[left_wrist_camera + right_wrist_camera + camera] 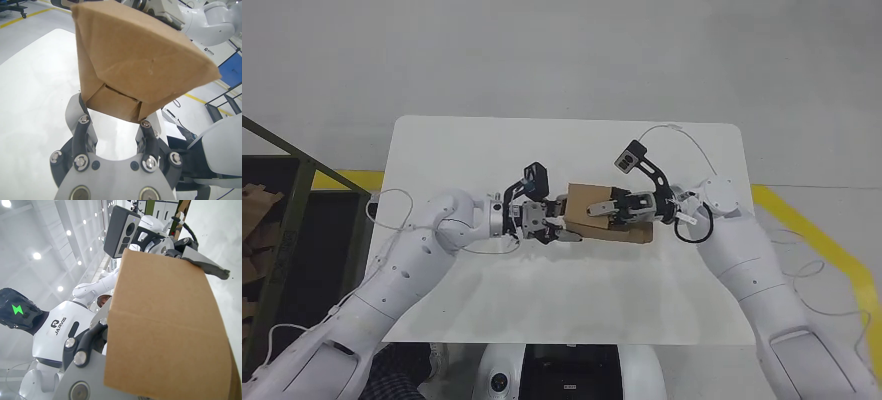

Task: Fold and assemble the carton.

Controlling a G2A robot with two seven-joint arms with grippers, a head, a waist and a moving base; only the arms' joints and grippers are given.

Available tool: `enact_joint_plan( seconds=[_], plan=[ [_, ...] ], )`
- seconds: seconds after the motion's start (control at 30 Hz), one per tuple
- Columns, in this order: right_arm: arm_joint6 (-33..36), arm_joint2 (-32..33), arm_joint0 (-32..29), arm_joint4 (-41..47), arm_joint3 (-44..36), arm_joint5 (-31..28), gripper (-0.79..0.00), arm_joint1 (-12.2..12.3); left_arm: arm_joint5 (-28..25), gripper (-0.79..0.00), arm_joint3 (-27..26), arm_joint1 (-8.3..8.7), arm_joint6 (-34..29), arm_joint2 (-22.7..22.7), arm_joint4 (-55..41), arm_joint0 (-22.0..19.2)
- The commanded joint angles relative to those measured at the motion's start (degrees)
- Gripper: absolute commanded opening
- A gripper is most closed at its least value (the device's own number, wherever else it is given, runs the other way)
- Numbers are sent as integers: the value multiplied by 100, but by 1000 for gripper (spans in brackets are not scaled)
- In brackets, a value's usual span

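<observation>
The left claw (114, 111) is opening at the near end of the brown cardboard carton (132, 56), over the middle of the white counter (572, 290). Beyond it, the right claw (600, 209) seemingly pinches the carton's far wall, one finger hidden.

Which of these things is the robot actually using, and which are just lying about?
In use: carton, left gripper, right gripper, table.
Lying about: bin of cardboard beside the table, yellow floor tape.
</observation>
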Motion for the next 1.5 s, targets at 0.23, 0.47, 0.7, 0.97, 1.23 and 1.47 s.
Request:
enact_joint_plan(
  seconds=[0.23, 0.47, 0.7, 0.97, 1.23, 1.47],
  plan=[
    [17, 123, 9, -17, 68, -6, -785, 32, -297, 0, 236, 112, -92, -397, -988, 77],
    [44, 62, -54, -98, -34, 21, -785, 43, -93, 0, 142, 159, -141, -602, -1481, 141],
    [44, 2, -76, -79, -205, 21, -785, 53, 270, 0, 87, 100, -317, -429, -1469, 75],
    [44, -20, -106, -67, -320, 21, -785, 74, 452, 0, 185, 30, -326, -312, -1425, -23],
    [44, -5, -110, -68, -337, 21, -785, 97, 468, 0, 254, 3, -273, -355, -1447, -53],
    [44, 121, -97, -52, -172, 27, -785, 134, -8, 0, 235, 59, -98, -645, -1678, 113]
  ],
)
